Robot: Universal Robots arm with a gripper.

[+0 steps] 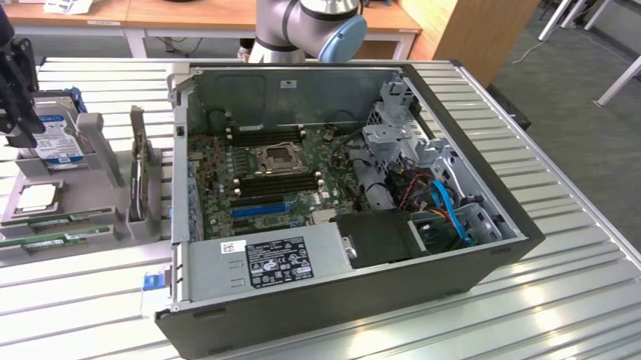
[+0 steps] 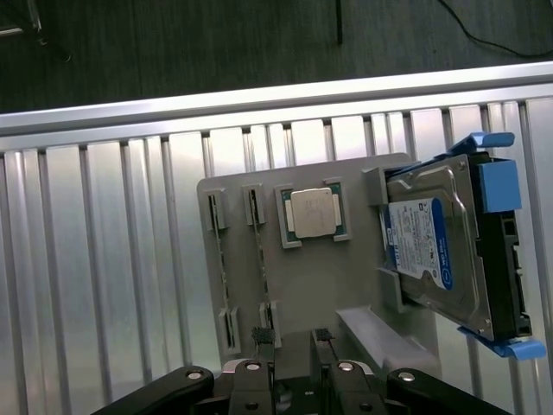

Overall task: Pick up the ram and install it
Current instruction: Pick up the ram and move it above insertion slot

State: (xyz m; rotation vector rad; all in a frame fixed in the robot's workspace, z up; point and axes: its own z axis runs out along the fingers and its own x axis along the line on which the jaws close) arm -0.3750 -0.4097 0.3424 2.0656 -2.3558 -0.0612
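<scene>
Black fingers (image 2: pixel 321 339) wide open, empty, nr ram (image 2: pixel 261 259) on tray (image 2: pixel 346 285)

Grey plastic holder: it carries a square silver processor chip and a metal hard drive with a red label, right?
Not red: the wrist view shows the metal hard drive has a blue label. The grey plastic holder does carry the square silver processor chip.

Got the case (image 1: pixel 300 319) plonked on the table (image 1: pixel 571 300), holder (image 1: pixel 98 135) off to the exterior view's left: hard drive (image 1: pixel 58 142) at its back, CPU (image 1: pixel 37 196) mid, ram (image 1: pixel 45 241) up front, card (image 1: pixel 140 176) standing between holder and case
</scene>
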